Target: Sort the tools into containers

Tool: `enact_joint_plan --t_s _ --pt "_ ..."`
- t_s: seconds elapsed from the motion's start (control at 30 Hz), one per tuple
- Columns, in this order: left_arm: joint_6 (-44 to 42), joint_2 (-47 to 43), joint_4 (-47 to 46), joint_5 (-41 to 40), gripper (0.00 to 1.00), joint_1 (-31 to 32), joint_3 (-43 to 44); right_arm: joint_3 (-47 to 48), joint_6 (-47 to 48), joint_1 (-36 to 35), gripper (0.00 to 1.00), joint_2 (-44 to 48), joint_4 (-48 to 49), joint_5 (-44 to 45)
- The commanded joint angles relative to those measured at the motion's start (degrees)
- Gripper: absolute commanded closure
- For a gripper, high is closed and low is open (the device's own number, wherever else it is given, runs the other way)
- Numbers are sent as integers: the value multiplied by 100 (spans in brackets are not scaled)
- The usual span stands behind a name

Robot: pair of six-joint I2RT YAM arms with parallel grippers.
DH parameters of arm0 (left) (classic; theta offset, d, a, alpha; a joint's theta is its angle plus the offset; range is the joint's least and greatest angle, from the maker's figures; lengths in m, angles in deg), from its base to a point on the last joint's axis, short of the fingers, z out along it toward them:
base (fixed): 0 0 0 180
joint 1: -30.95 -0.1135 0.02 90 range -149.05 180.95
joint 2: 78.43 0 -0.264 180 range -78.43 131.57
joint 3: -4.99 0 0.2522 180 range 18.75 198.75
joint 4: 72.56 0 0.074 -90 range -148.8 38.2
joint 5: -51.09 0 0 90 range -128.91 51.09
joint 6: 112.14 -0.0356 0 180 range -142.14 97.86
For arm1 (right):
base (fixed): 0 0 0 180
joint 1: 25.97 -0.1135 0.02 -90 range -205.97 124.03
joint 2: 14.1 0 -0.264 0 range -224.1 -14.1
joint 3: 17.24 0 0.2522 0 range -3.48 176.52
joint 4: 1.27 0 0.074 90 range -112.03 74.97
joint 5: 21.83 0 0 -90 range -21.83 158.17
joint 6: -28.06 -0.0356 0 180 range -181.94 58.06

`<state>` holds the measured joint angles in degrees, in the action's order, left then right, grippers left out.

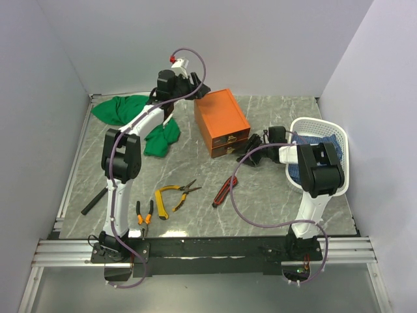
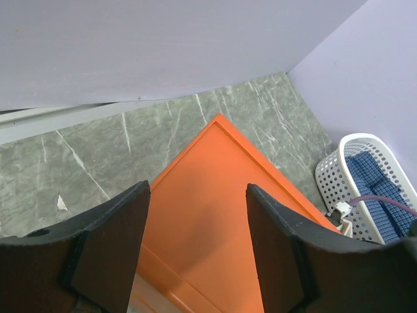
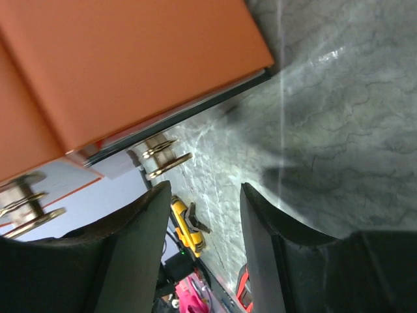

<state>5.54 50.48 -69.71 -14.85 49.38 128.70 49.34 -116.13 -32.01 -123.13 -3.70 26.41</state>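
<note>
Bracing the orange box suits the spread left gripper. Spread right gripper should pull the drawer handle toward five o'clock.

Orange box sits at the back middle of the tabletop, its two clear drawers facing the near side, both pushed in. Down front, yellow-handled pliers lie flat, jaws pointing right. Orange-black pliers lie just left of them. Red-black utility knife lies angled to the right, and a black-handled tool lies far left.
</note>
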Motion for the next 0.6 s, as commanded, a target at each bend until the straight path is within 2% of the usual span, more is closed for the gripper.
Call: enact_joint_plan --t_s 0.0,0.17,0.2,0.27,0.47,0.57 --pt "-114 -190 -174 3 34 -7 44 159 -232 -72 47 -56 351 1" --pt "-70 -243 -183 55 34 2 -97 27 -503 -72 48 -74 685 -192" --pt "-61 -260 -183 99 34 -7 -114 -156 -835 -55 49 -74 1391 -340" --pt "-70 -295 -191 135 35 -7 -176 -246 -1040 -64 49 -66 1950 -553" --pt "27 -348 -262 196 35 -7 -334 27 -812 -81 41 -100 1319 -255" --pt "79 -339 -270 188 34 -7 -317 325 -514 -168 40 -144 609 140"
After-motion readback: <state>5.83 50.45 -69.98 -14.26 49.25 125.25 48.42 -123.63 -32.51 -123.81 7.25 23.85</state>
